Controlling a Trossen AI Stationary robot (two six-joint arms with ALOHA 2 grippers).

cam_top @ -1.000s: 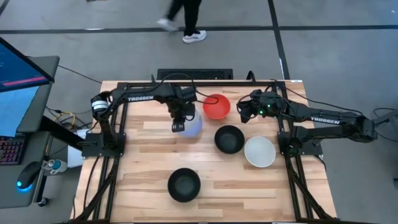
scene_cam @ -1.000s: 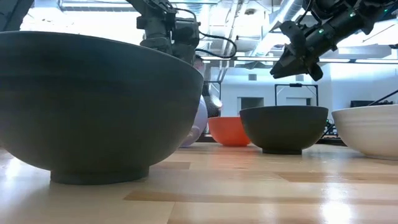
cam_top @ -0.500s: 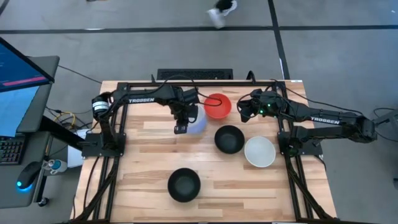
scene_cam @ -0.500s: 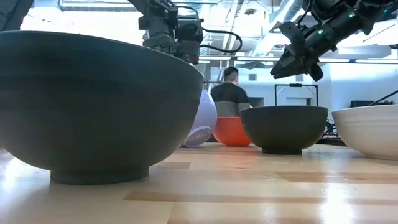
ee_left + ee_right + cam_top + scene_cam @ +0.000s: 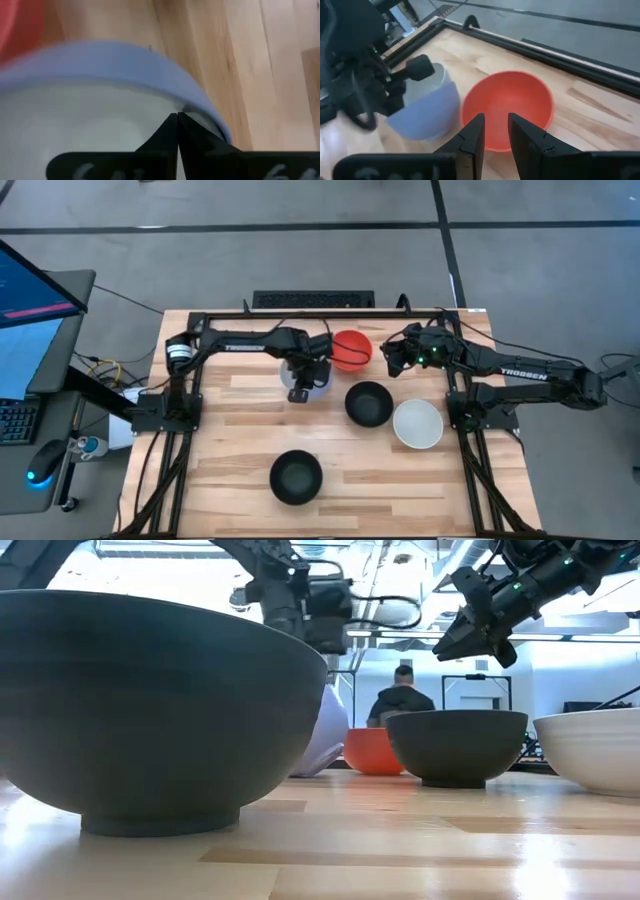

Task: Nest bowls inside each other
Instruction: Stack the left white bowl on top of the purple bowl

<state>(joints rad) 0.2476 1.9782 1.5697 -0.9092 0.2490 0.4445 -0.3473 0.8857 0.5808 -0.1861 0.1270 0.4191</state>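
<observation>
High view: left end effector [image 5: 300, 390] clamped on tilted lavender bowl [image 5: 318, 383] beside red bowl [image 5: 351, 349]; right end effector [image 5: 392, 360] slightly apart, near red bowl.

Your right gripper [image 5: 392, 361] hangs above the table with open air below. The left gripper [image 5: 300, 392] and lavender bowl [image 5: 318, 383] block the red bowl's [image 5: 351, 350] left side. Bare table [image 5: 230, 440] lies between the near black bowl [image 5: 296, 477] and the rest.
</observation>
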